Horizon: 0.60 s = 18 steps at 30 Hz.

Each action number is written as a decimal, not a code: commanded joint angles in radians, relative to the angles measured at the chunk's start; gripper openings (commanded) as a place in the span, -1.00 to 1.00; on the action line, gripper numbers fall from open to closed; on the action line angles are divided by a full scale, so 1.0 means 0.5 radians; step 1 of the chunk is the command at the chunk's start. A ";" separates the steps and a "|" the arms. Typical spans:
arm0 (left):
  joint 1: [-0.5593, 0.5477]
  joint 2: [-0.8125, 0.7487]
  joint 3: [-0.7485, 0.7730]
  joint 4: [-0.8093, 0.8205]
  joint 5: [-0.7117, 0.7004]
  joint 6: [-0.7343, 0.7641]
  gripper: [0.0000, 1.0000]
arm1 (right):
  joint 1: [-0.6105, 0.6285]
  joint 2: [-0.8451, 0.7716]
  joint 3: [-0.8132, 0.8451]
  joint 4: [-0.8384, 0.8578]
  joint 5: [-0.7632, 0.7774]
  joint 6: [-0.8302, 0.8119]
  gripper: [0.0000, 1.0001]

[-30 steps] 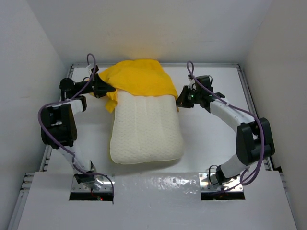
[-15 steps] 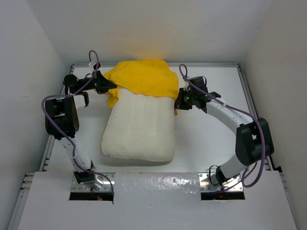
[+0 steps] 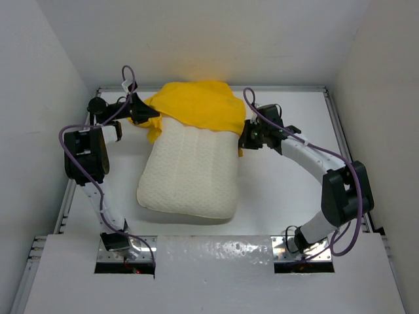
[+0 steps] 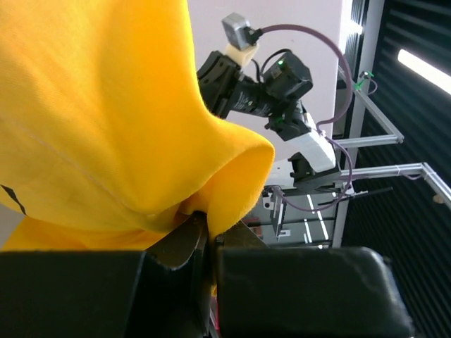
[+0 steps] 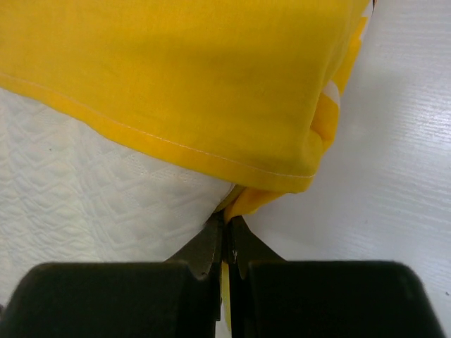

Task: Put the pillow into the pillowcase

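The cream-white quilted pillow (image 3: 190, 173) lies on the table, its far end tucked inside the yellow pillowcase (image 3: 194, 104). My left gripper (image 3: 152, 115) is shut on the pillowcase's left edge; in the left wrist view yellow cloth (image 4: 106, 113) bunches out of the closed jaws of that gripper (image 4: 208, 227). At the pillowcase's right edge, my right gripper (image 3: 243, 135) is shut on the fabric. The right wrist view has the yellow hem (image 5: 211, 91) over the white pillow (image 5: 91, 183), pinched at this gripper's tips (image 5: 227, 225). The pillowcase's print is hidden.
White walls enclose the table on the left, back and right. A metal rail (image 3: 342, 137) runs along the right edge and another (image 3: 72, 190) along the left. The arm bases (image 3: 124, 245) sit at the near edge.
The left gripper carried its pillowcase edge slightly toward the back, and the pillow's near end swung left and away from the front edge. Both grips have stayed shut.
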 commanded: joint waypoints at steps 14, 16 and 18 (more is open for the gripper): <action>-0.007 -0.059 0.126 1.215 0.201 -0.160 -1.00 | 0.018 0.288 0.467 -0.074 0.351 -0.169 0.60; -0.007 -0.049 0.127 1.215 0.201 -0.166 -1.00 | 0.021 0.350 0.574 -0.157 0.360 -0.209 0.98; -0.007 -0.028 0.136 1.215 0.201 -0.154 -1.00 | 0.027 0.390 0.670 -0.206 0.357 -0.242 0.98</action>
